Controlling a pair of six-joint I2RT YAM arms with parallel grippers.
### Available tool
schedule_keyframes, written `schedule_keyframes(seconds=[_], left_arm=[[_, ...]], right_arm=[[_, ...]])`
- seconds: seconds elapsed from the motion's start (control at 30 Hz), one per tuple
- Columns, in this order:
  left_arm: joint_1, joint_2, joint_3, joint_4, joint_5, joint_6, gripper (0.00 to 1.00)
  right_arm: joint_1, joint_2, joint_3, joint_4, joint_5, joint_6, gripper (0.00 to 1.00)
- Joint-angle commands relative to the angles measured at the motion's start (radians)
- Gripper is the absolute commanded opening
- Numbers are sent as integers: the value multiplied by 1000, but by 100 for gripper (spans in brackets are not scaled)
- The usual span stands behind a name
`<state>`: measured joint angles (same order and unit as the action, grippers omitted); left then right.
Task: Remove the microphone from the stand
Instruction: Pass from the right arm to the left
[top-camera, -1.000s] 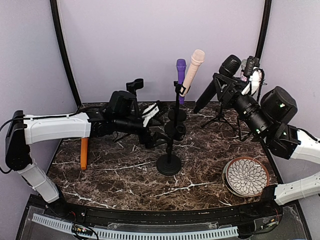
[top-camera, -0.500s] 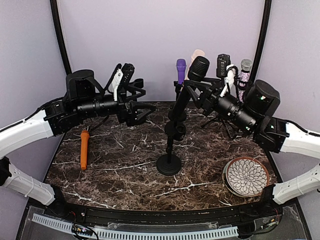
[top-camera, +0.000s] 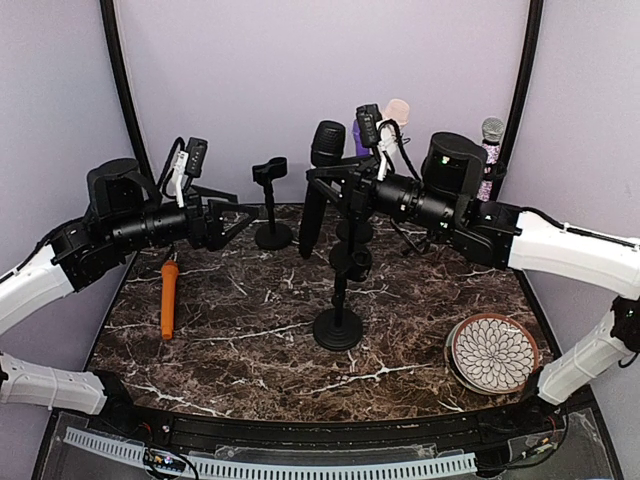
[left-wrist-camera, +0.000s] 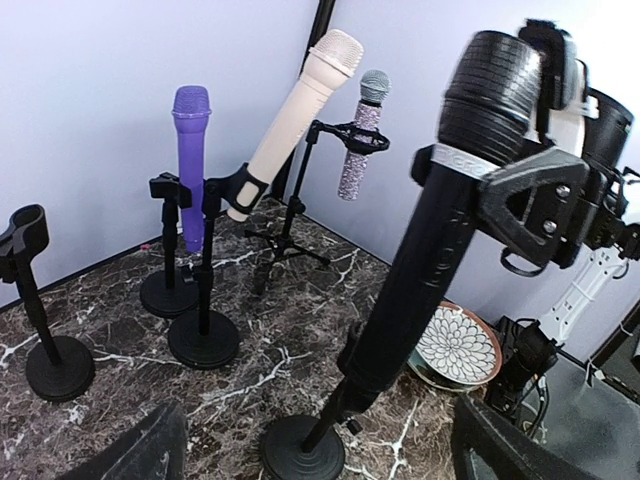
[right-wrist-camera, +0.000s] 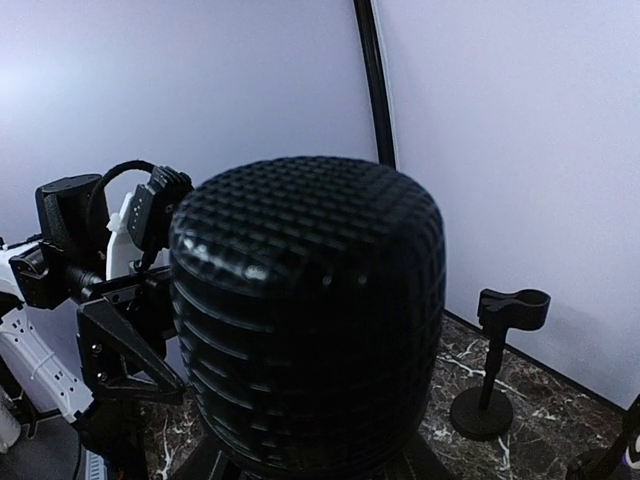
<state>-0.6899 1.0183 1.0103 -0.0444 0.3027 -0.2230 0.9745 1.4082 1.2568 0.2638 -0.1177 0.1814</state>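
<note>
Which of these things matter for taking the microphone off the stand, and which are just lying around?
Job: black microphone, right claw gripping it.
Lying about: purple microphone, beige microphone, glitter microphone, orange microphone, patterned plate.

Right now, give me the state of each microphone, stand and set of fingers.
black microphone, off the stand, tilted, held
right fingers, shut on black microphone
left fingers, open, holding nothing
purple microphone, upright, clipped
cream microphone, tilted, clipped
glittery microphone, clipped
centre stand, empty
left stand, clip empty
</note>
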Motion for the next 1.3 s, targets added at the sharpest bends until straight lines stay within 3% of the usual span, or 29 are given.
schedule_keyframes(seconds=[0.0, 0.2, 0.37, 0.7, 1.07, 1.13, 1.27], left_arm=[[1, -58, -54, -25, 128, 24, 94], [1, -113, -90, -41, 193, 89, 95], [1, -115, -118, 26, 320, 41, 95], [-8, 46, -103, 220, 516, -70, 95], [-96, 128, -59, 181, 374, 4, 93], [-97, 117, -70, 212, 372, -5, 88], [-97, 103, -79, 254, 375, -23, 60]], right_arm=[[-19, 26, 87, -23, -110, 95, 0], [-19, 48, 97, -30, -238, 188, 0], [-17, 56, 81, 2, -333, 233, 0], [-2, 114, 91, 56, -393, 264, 0], [41, 161, 121, 106, -405, 251, 0], [42, 158, 118, 97, -396, 247, 0], [44, 153, 111, 91, -389, 244, 0]])
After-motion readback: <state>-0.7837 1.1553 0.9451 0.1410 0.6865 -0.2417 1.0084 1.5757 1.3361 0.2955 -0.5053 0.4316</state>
